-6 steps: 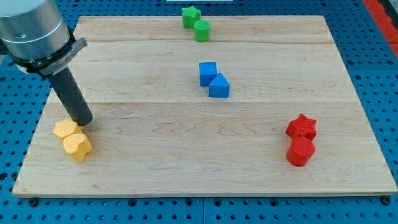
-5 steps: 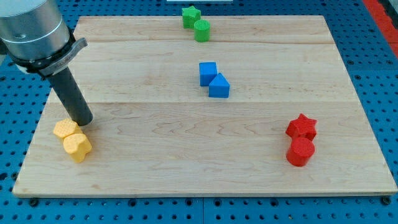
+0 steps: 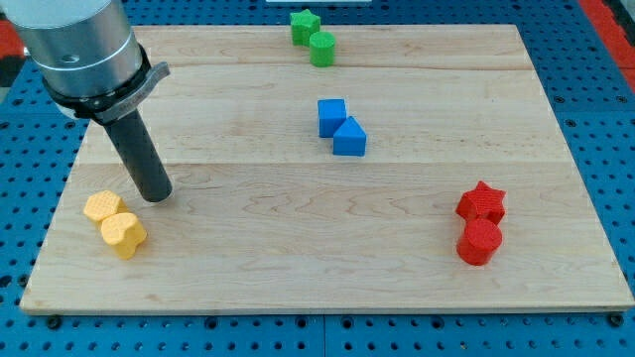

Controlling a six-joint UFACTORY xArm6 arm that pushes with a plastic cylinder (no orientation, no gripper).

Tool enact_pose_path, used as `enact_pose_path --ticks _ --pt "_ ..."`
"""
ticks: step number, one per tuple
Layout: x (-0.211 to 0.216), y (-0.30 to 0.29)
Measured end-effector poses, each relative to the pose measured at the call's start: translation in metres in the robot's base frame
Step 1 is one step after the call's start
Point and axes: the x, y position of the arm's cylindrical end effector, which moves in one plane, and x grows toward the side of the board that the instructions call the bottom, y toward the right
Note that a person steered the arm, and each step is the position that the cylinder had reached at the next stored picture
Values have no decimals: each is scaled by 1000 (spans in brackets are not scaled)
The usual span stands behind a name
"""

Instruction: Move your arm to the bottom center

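My tip (image 3: 157,194) rests on the wooden board (image 3: 317,268) at the view's left, just up and right of two touching yellow blocks: one (image 3: 102,206) rounded, the other (image 3: 124,234) heart-like. It stands apart from them by a small gap. The dark rod rises to the grey arm body at the view's top left.
A blue cube (image 3: 331,116) and a blue wedge-like block (image 3: 349,138) sit touching at the upper middle. A green star (image 3: 304,25) and a green cylinder (image 3: 321,48) sit at the top edge. A red star (image 3: 482,201) and a red cylinder (image 3: 479,241) sit at the right.
My tip has moved to the right, away from the yellow blocks it was touching. No block has moved.
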Motion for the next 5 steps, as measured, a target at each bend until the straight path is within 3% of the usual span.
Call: enact_pose_path --ticks 1,3,5 --pt "0 3" --pt "-2 142" --pt "-18 214"
